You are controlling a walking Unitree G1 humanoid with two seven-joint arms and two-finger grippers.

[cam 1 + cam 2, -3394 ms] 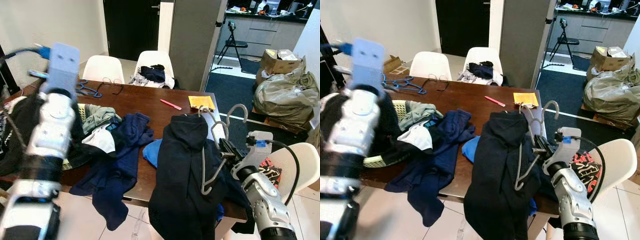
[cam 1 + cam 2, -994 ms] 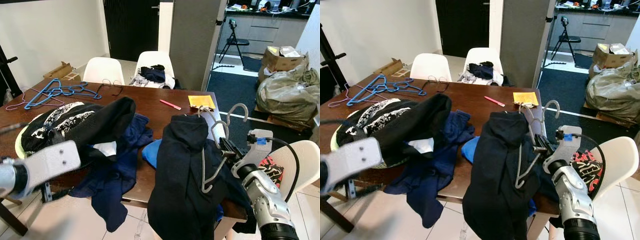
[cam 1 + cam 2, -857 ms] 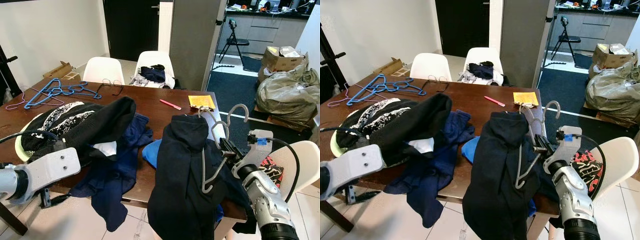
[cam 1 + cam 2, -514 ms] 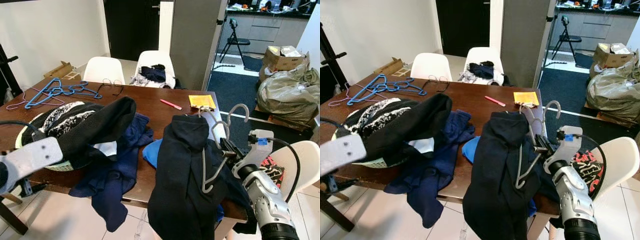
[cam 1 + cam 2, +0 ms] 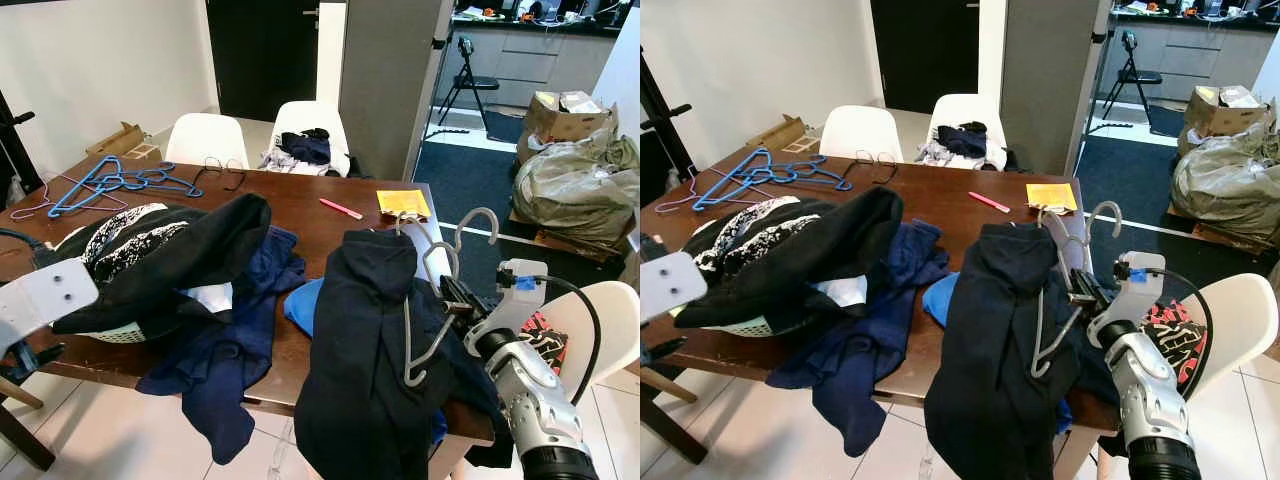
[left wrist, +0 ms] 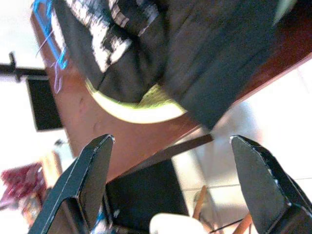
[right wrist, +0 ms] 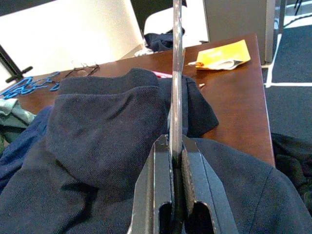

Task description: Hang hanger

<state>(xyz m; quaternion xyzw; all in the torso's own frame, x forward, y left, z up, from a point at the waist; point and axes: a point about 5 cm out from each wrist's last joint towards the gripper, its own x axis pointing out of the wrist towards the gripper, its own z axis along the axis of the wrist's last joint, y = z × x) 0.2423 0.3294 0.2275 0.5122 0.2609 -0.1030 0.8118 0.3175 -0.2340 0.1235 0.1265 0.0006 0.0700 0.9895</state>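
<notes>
A grey metal hanger (image 5: 428, 335) carries a dark navy hoodie (image 5: 365, 380) that drapes over the table's near right corner. My right gripper (image 5: 452, 298) is shut on the hanger's wire just below its hook (image 5: 478, 220). In the right wrist view the two fingers (image 7: 161, 180) press together on the thin wire (image 7: 176, 73) above the hoodie's hood (image 7: 107, 126). My left arm (image 5: 45, 295) hangs low at the table's near left edge. Its gripper (image 6: 170, 139) is open, with nothing between the fingers (image 6: 92, 165), looking at the table edge.
A black garment (image 5: 180, 255) lies over a pale basket (image 5: 115, 333), with navy and blue clothes (image 5: 235, 340) beside it on the brown table (image 5: 330, 225). Blue hangers (image 5: 110, 180) lie far left. White chairs (image 5: 205, 135) stand behind; another (image 5: 600, 320) stands close to my right arm.
My left arm has swung down and off to the left, away from the black garment on the basket. The right gripper and the hanger with the hoodie have stayed put.
</notes>
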